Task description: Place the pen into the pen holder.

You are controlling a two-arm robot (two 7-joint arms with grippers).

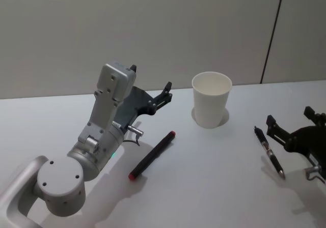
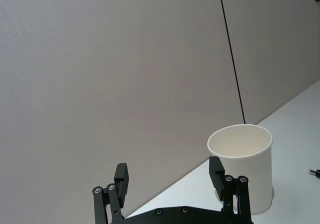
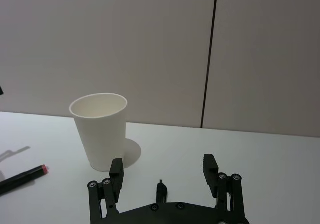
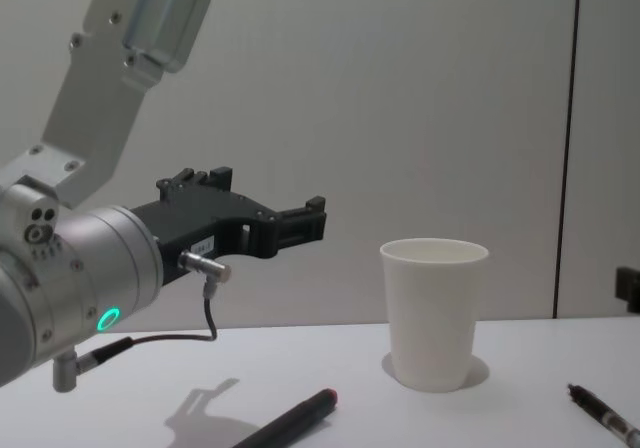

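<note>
Nothing is placed yet: we see the pen holder empty in both wrist views, and 2 pens lie flat on the table. The task does not say which one goes in. The red-capped pen lies on a diagonal near the middle of the table, left of the holder and apart from it, with nothing touching it. The silver-tipped pen lies to the holder's right, well apart from it. The right gripper is still raised above the table, short of this pen, jaws wide and holding nothing; in the right wrist view 1 end of the pen shows between its fingers. It does not touch the pen yet. The left gripper is raised above the table left of the holder, aimed toward it, jaws also wide and holding nothing. We judge the grasp, lift, carry and drop are all still to do, most likely on the silver-tipped pen. The holder is a plain white paper cup with a rolled rim, tapering to its base, standing upright near the back of the table. It looks light, so we think a pen tipped against the rim could knock it over.
</note>
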